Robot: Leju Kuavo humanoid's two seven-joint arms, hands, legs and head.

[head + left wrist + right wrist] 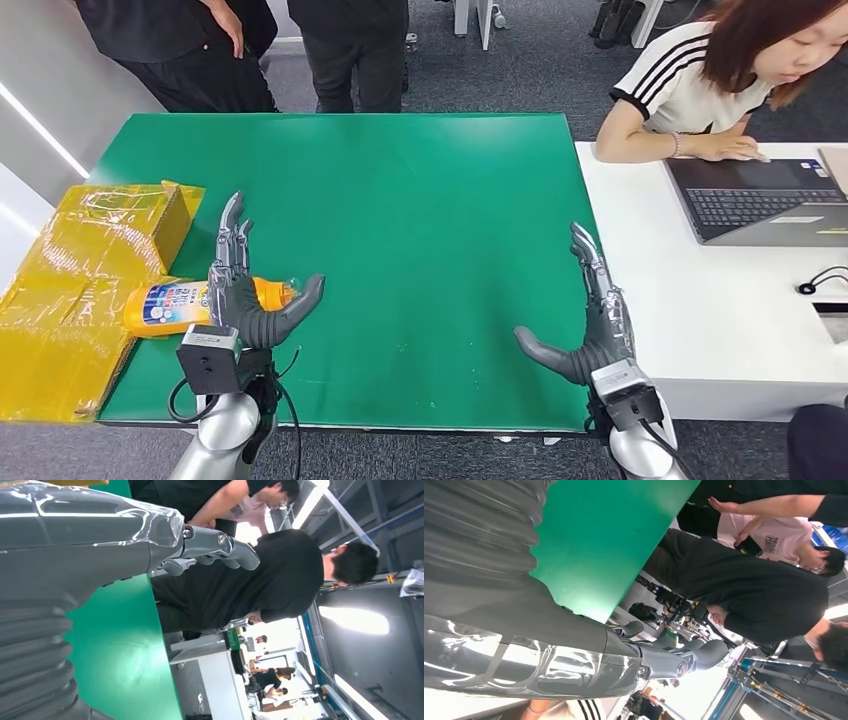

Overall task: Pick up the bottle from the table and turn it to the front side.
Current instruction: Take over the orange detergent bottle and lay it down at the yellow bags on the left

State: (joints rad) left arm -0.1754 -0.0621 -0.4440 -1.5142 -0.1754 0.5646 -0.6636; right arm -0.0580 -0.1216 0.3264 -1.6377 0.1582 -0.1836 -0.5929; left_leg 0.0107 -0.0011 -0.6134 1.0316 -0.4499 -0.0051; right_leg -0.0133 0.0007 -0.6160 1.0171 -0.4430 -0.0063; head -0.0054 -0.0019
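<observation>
Bottle (180, 305), orange with a blue-and-white label, lies on its side at the left edge of the green table (400, 200), beside the left hand (245, 300), fingers extended and thumb apart, while the right hand (590, 335) stands empty, fingers spread, at lower right.
</observation>
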